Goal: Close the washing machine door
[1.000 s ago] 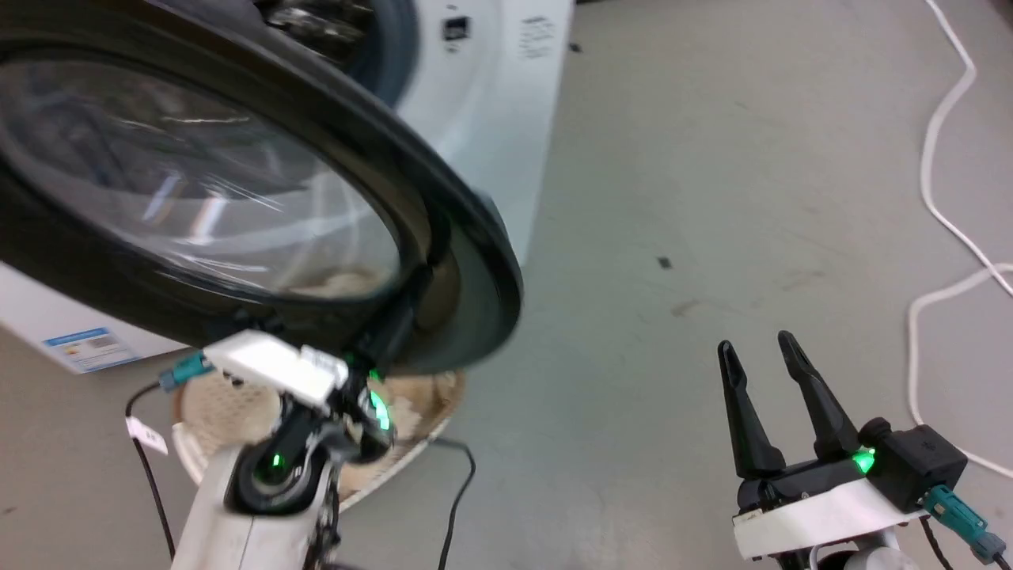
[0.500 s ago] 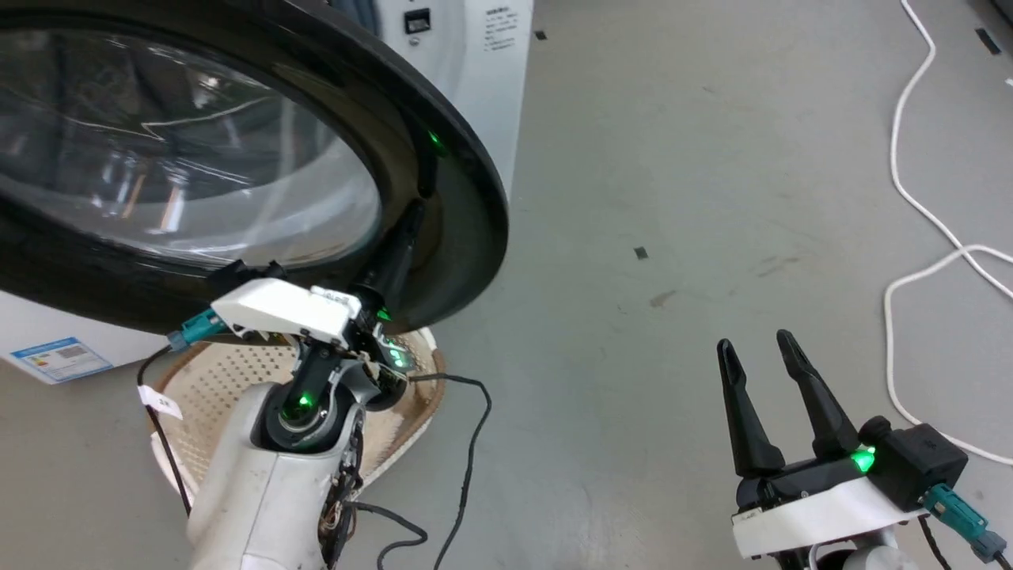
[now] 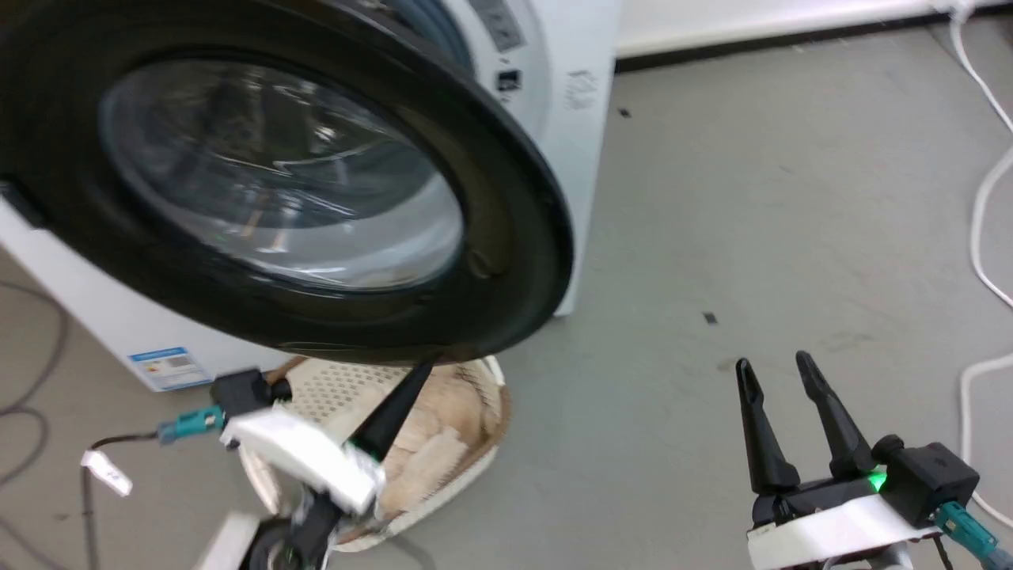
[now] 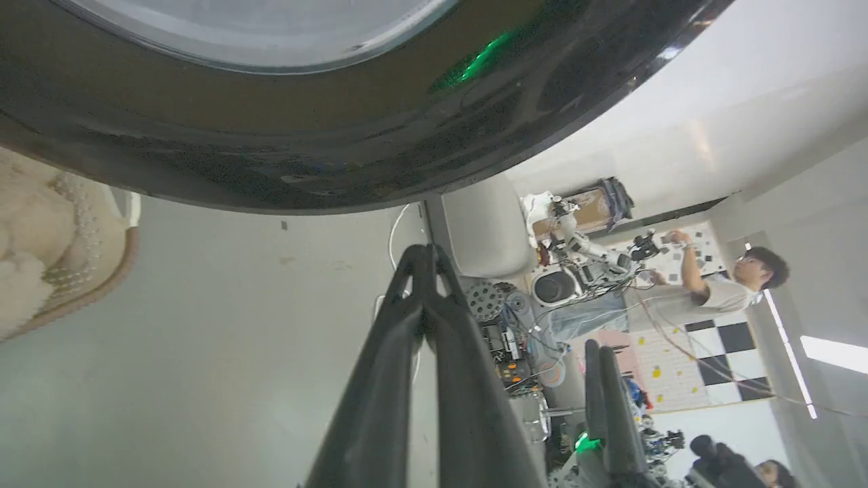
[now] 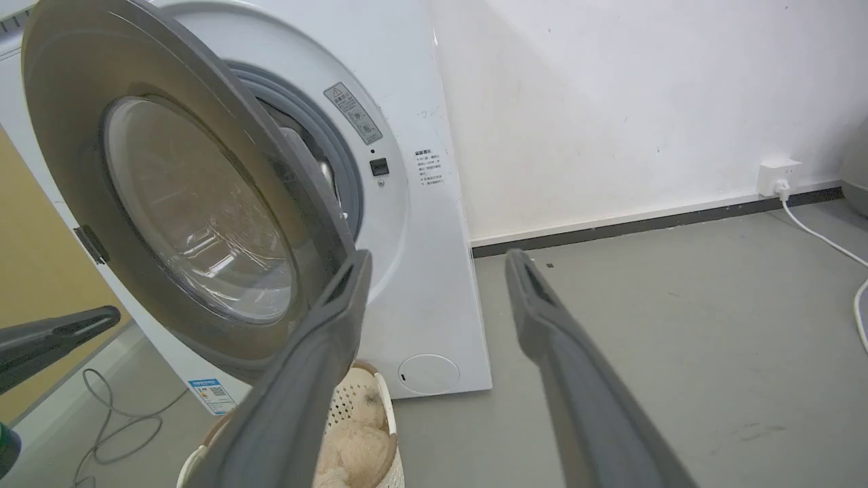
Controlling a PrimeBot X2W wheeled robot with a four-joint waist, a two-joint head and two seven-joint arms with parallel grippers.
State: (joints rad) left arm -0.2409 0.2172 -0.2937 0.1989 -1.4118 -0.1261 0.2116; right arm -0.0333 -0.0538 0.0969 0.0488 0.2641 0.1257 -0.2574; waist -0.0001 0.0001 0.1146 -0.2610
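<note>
— Head view?
— The washing machine door [image 3: 277, 174], a glossy black ring round a bulging clear bowl, stands ajar from the white washer [image 3: 570, 119]. The tip of the left gripper [image 3: 423, 370] sits just beneath its lower rim, over a perforated basket [image 3: 475, 443].
— Left wrist?
— Its 2 dark fingers are pressed together.
— Right wrist?
— The right gripper [image 5: 437, 261] has its 2 matte fingers spread, well apart from the door, above smooth grey floor [image 5: 678, 305].

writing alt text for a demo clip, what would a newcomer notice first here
The big black-rimmed washing machine door, swung open off the white washer, dominates the head view's upper left. Just below its rim is the shut left pincer, over a laundry basket of beige cloth; the open right pincer sits at lower right.
</note>
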